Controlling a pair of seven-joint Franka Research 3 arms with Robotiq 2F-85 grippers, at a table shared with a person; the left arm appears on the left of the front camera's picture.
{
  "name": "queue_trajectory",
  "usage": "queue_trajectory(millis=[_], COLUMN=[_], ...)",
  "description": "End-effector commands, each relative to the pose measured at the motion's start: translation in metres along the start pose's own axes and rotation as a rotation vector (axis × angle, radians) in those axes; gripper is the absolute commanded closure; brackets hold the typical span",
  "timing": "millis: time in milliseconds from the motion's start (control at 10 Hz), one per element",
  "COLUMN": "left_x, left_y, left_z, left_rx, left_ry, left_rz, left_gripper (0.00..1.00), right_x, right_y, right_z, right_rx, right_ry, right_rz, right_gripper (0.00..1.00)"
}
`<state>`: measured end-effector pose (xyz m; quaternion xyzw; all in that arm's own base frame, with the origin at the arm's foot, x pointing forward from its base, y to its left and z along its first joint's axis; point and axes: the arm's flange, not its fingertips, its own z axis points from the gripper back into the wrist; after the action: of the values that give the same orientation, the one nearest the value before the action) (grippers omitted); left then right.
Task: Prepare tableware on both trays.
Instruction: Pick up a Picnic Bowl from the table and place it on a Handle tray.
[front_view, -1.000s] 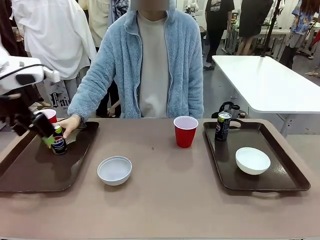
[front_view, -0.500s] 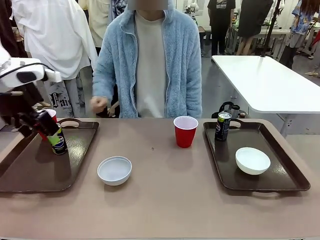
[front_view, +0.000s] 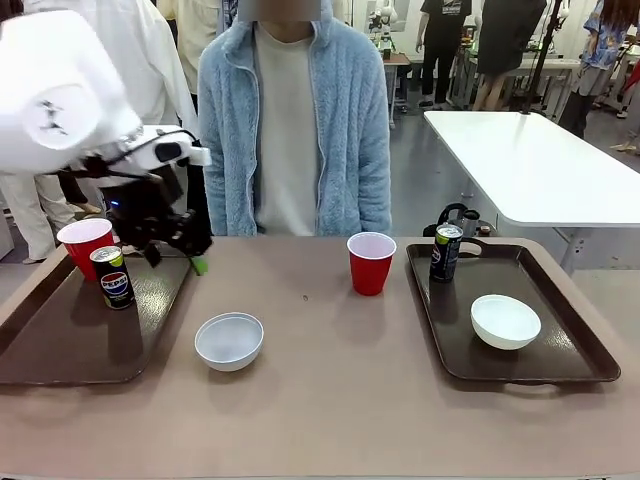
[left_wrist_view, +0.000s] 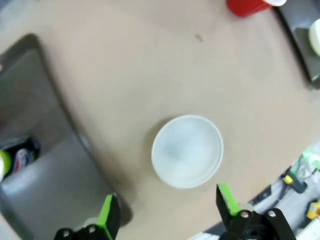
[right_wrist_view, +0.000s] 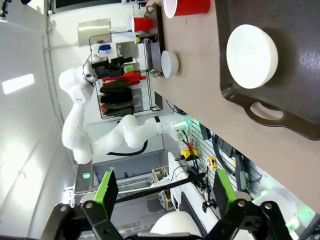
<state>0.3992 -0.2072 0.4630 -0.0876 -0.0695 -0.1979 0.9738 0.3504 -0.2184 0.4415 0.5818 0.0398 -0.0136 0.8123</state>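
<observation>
My left gripper (left_wrist_view: 167, 209), jaws wide and empty, hung over the small round white bowl (left_wrist_view: 187, 150) just beside the left dark brown plastic tray (front_view: 60, 345); next, I reckoned, lower and pinch its rim.

A wide matte brown rectangular table (front_view: 330, 410) fills the lower half of the front view, and four things rest directly on its top. At the lower left sits a large dark brown rectangular plastic tray (front_view: 60, 350) with a raised rim, its outer side cut by the frame edge. At the lower right sits a second matching dark brown tray (front_view: 560, 352) (a cut-out handle shows in its near rim). Between them, on bare tabletop, a red plastic cup (front_view: 371, 263) with a white inside stands upright at centre. A small round white bowl (front_view: 229, 341) sits left of centre, lower in the frame, near the left tray but not touching it.
</observation>
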Motion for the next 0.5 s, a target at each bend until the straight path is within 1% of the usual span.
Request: queue_trajectory(millis=[0, 200, 400], left_x=[0.012, 0.013, 0.001], left_y=[-0.012, -0.02, -0.024], left_z=[-0.03, -0.059, -0.083], left_rx=[-0.002, 0.051, 0.075], left_ry=[-0.009, 0.027, 0.045], left_rz=[0.013, -0.019, -0.051], left_gripper=[0.0, 0.0, 0.0], right_x=[-0.002, -0.002, -0.002], right_y=[0.001, 0.001, 0.001], right_z=[0.0, 0.0, 0.0], right_rx=[-0.015, -0.015, -0.015], right_ry=[0.002, 0.002, 0.002], right_rz=[0.001, 0.001, 0.001], right_gripper=[0.0, 0.0, 0.0])
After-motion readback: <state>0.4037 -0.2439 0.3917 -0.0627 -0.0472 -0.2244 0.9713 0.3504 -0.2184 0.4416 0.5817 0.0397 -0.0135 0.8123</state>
